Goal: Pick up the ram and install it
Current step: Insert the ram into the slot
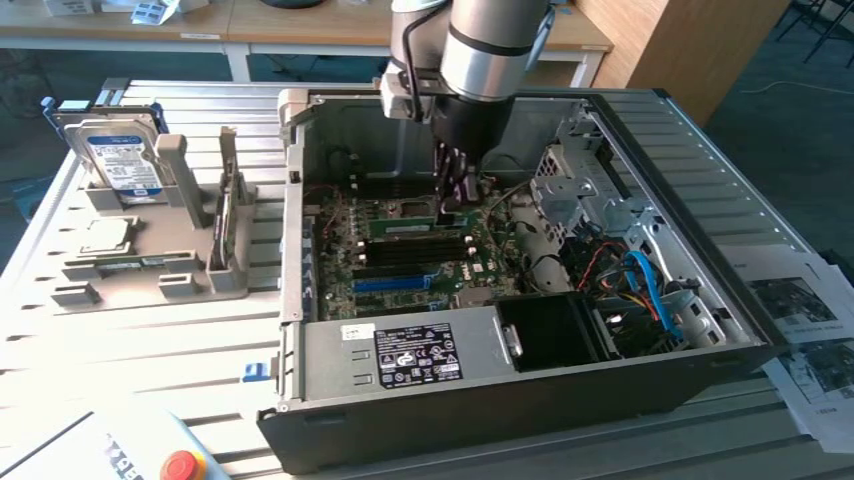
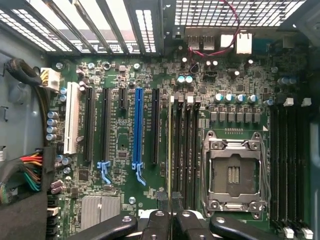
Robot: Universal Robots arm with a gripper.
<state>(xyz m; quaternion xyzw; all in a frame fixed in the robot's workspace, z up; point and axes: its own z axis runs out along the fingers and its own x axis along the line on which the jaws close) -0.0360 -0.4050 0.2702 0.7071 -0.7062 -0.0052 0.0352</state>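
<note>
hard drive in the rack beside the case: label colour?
Blue and white. The hard drive label shows best in the exterior view.

A lab workshop — opened computer tower [image 1: 534, 405] on a slatted metal bench [image 1: 160, 345], parts fixture [image 1: 174, 275] beside it, desks [image 1: 280, 30] behind.

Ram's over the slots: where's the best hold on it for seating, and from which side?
Its long top edge, pinched across the thin faces from above: the ram stands on edge along the black slots, as the shut gripper holds it.
</note>
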